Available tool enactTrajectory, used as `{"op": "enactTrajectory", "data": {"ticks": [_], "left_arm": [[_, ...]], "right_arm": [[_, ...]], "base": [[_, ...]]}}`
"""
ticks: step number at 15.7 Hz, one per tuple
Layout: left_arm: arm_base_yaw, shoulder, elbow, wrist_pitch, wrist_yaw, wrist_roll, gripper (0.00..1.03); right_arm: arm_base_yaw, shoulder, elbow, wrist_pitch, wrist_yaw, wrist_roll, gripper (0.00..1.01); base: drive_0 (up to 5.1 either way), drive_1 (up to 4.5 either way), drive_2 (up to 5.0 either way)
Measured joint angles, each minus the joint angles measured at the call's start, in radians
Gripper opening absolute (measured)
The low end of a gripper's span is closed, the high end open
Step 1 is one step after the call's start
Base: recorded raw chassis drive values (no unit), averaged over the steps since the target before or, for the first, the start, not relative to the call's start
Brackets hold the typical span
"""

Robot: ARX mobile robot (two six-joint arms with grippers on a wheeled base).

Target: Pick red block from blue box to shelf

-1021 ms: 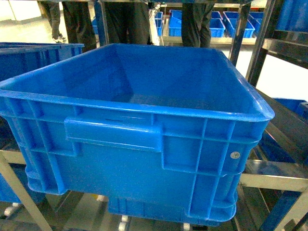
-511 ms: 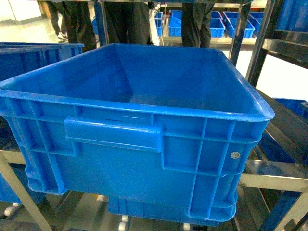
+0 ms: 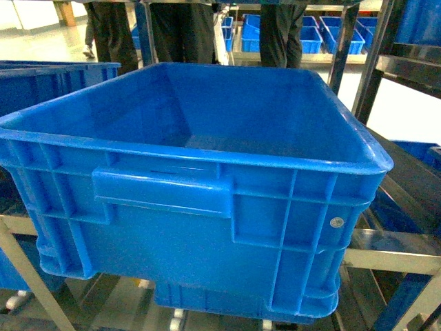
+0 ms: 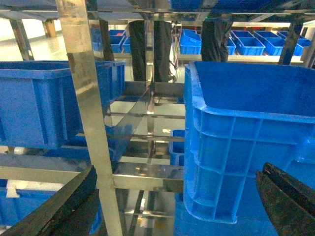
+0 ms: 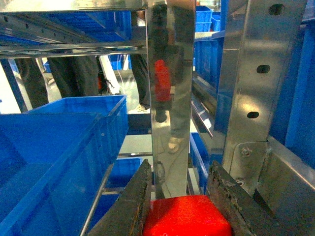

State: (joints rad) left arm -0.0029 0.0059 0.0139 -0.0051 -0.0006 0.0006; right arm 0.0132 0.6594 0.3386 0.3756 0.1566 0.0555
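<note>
A big dark blue crate [image 3: 207,200] with ribbed walls fills the head view. It sits on a shiny metal shelf rack [image 3: 386,255]. The part of its floor that shows is bare; the near wall hides the rest. Another dark blue crate [image 3: 48,83] stands just beside it on the left. Far behind, more small blue bins [image 3: 331,34] sit in rows, and the legs of people [image 3: 179,31] stand there too.

The right hand [image 5: 179,196] is closed on the red block [image 5: 186,216]. The block sits tight between the 2 dark fingers [image 5: 130,201], touching both. Only its smooth red top shows at the bottom of the right wrist view. The block is up close to a shiny metal post [image 5: 170,93] of the shelf, and a red patch shows in that post like in a mirror. To the left, lower down, is a blue crate [image 5: 54,152]; what shows of its inside is bare.

The left hand [image 4: 177,206] is open, its 2 dark fingers [image 4: 64,204] far apart with nothing between them. It hangs in front of the rack, with a metal post [image 4: 88,113] close by. A ribbed blue crate [image 4: 246,142] is on the right and another blue crate [image 4: 44,103] on the left. I cannot see what is in them.

The light turquoise box cannot be seen in any view.
</note>
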Motion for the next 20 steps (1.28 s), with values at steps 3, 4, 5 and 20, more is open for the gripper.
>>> {"op": "enactTrajectory", "data": {"ticks": [3,4,5,20], "left_arm": [[0.0,0.0,0.0,0.0,0.0,0.0,0.98],[0.0,0.0,0.0,0.0,0.0,0.0,0.98],[0.0,0.0,0.0,0.0,0.0,0.0,0.98],[0.0,0.0,0.0,0.002,0.0,0.0,0.98]], "right_arm": [[0.0,0.0,0.0,0.0,0.0,0.0,0.28],[0.0,0.0,0.0,0.0,0.0,0.0,0.28],[0.0,0.0,0.0,0.0,0.0,0.0,0.28],[0.0,0.0,0.0,-0.001,0.0,0.0,0.28]], "base": [[0.0,0.0,0.0],[0.0,0.0,0.0],[0.0,0.0,0.0],[-3.9,2.16,1.7]]}}
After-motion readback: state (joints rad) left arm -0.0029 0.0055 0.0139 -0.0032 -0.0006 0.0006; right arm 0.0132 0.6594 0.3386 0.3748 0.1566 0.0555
